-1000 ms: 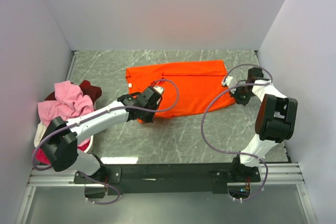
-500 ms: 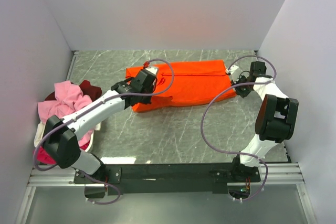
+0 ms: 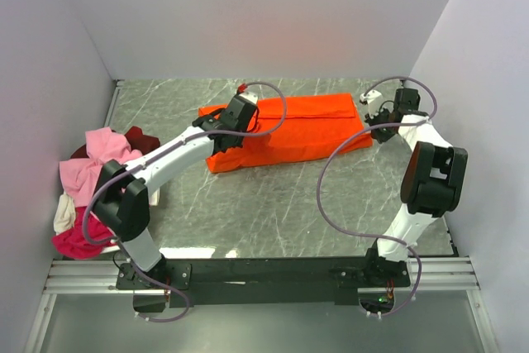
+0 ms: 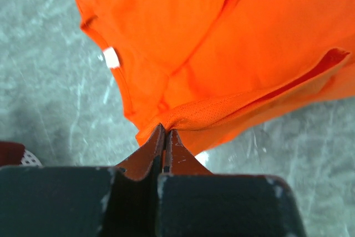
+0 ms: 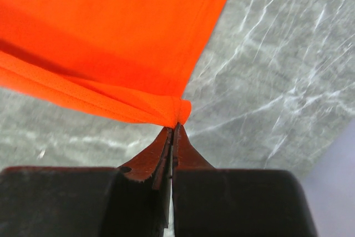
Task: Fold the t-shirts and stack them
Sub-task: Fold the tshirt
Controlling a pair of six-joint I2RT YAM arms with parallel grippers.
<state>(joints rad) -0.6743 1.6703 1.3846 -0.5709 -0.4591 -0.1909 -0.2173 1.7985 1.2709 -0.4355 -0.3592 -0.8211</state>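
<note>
Mid-fold on the orange t-shirt [image 3: 306, 126], lying toward the far side of the marbled surface [image 3: 273, 212] as a long doubled band. Gripping it at both ends: with the left claw [image 4: 165, 131], closed completely on a gathered bit of edge at the collar end, not far from the white neck label [image 4: 111, 57]; with the right claw [image 5: 175, 126], likewise pinched tight on the opposite corner. Seen from the left wrist, holding the upper layer up off the lower one, so probably not yet laid flat. Worth watching: only a thin nip of cloth in each claw, so could slip free under any sideways tug and drop the layer short or crooked. Could also drag the lower layer along and skew the whole garment if pulled too low across the stone. Risk, too, of a diagonal crease or a bunched collar from uneven travel between the two ends, and of stretched fabric from pulling them apart. Waiting at the left edge of the surface, well apart from the fold: a loose heap with a light pink t-shirt [image 3: 103, 155] on top, a magenta one [image 3: 73, 243] and a cream-white one [image 3: 64, 217] lower down, and a dark red garment [image 3: 142, 140] behind, all unfolded, so most of the task left
</note>
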